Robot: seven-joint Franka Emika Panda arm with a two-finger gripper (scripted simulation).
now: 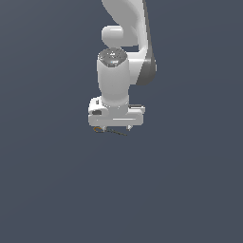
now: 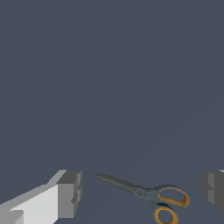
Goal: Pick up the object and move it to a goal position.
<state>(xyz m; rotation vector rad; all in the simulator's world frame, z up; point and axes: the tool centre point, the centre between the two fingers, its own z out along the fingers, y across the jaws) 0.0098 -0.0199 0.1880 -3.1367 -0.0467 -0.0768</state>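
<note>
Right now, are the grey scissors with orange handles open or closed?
Closed: the grey scissors with orange handles show one narrow blade line, lying flat between the open gripper fingers.
</note>
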